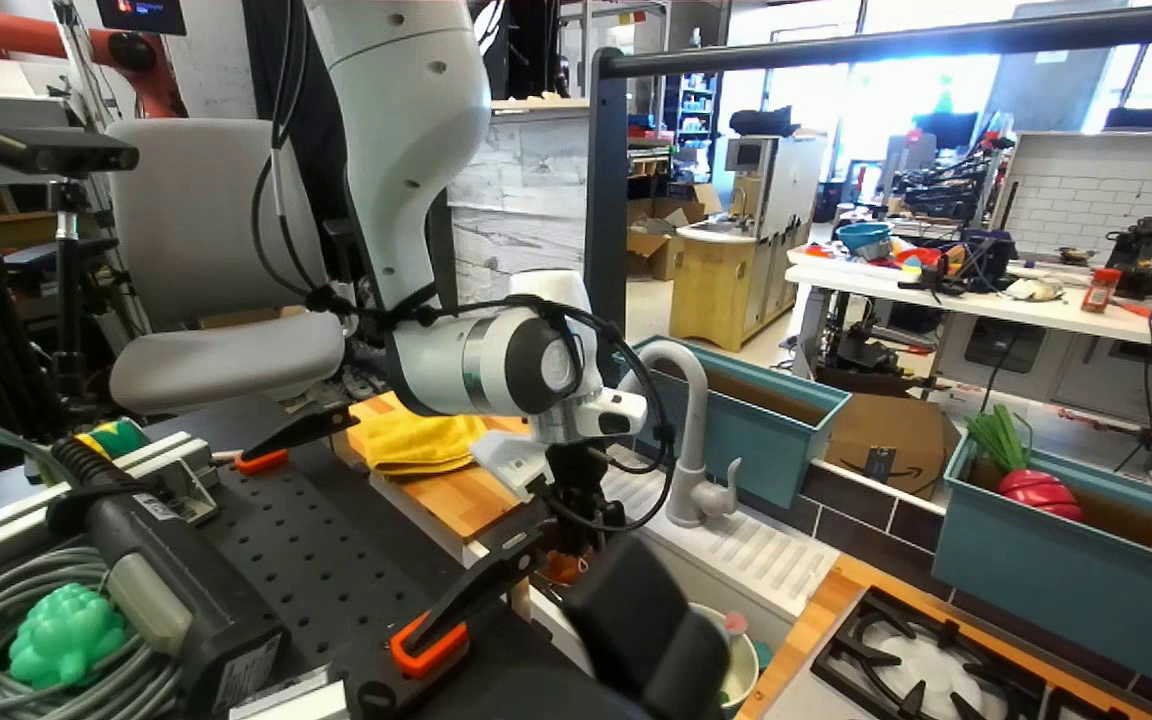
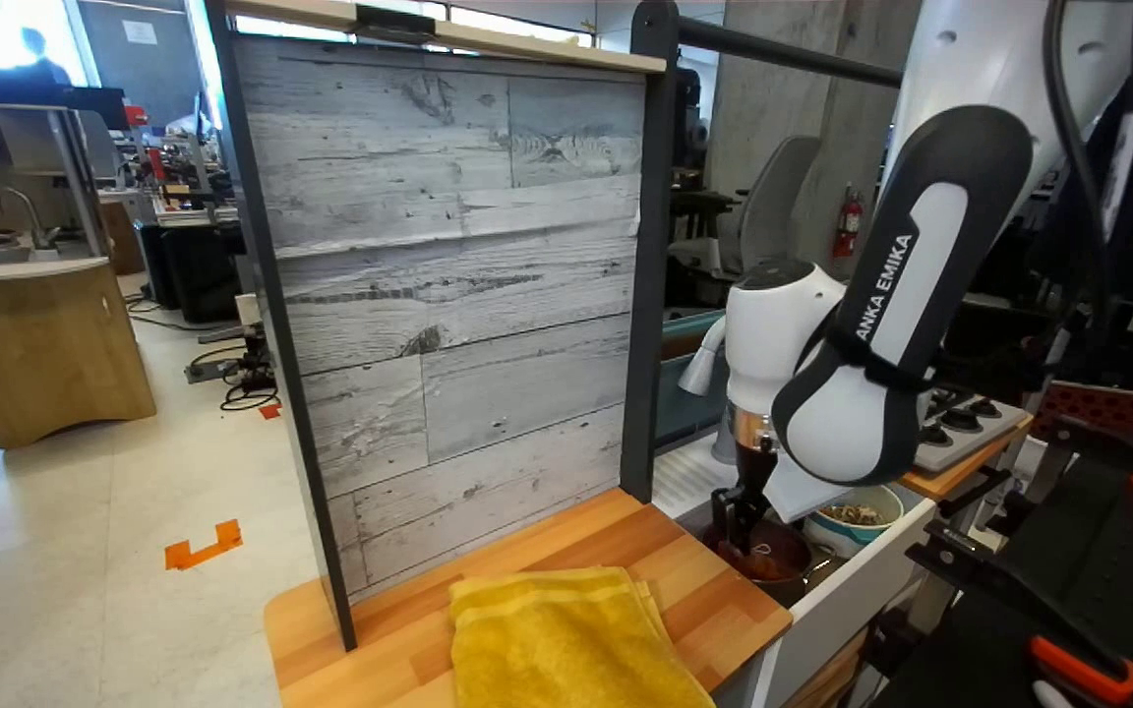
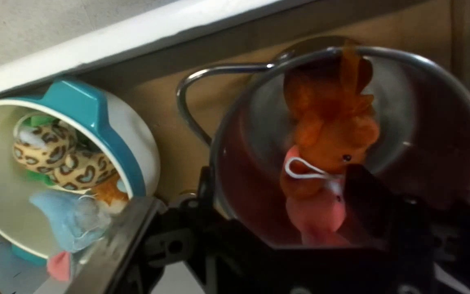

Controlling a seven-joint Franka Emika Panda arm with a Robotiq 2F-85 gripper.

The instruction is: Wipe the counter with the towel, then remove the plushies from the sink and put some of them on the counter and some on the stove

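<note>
**End effector (image 3: 282, 177) hangs spread at the red pot (image 3: 447, 134)**

Its fingers (image 3: 367, 196) stand apart in the wrist view, a pink plush (image 3: 316, 216) showing between them and an orange plush (image 3: 333, 136) mostly beyond their tips; whether either is touched cannot be told. Both plushies lie inside the pot, overlapping in view, in the sink (image 2: 852, 595). Just beside it, also in the sink, a white-and-teal bowl (image 3: 133, 126) holds a leopard-print plush (image 3: 84, 167) and a pale blue plush (image 3: 63, 216). The folded yellow towel (image 2: 566, 639) lies on the wooden desk (image 2: 394, 649) next to the sink. The stove (image 1: 911, 665) is across the sink from the desk.
</note>
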